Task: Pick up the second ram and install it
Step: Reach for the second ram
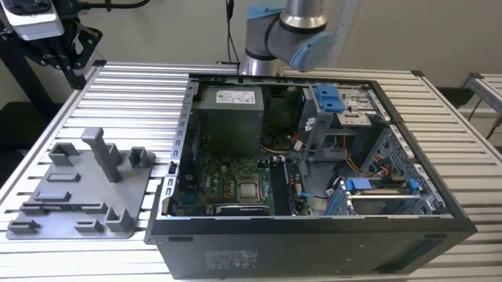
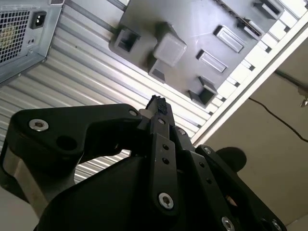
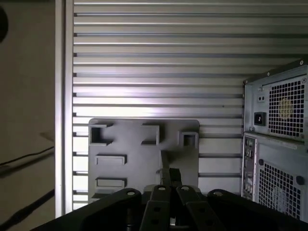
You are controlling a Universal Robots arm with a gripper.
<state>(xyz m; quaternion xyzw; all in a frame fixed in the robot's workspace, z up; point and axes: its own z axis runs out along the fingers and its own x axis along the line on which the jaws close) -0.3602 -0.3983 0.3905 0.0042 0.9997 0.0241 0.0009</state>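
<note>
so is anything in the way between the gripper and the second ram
Nothing visible blocks it. The gripper hangs above the gray holder, where the second ram lies in a long slot, open from above. The holder's tall post stands apart from that slot, off to one side.

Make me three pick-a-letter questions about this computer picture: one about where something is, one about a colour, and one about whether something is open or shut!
1. Where does the gray holder tray lie?
A) on the table, at the exterior view's left of the computer case
B) inside the case
C) under the table

2. What colour are the clips on the drive cage?
A) red
B) blue
C) yellow

3. How is the computer case?
A) closed, with its panel on
B) wrapped in a box
C) open, with its side off

Answers: 1 A, the tray sits on the slatted table beside the case; 2 B, they are bright blue; 3 C, the motherboard shows inside.
</note>
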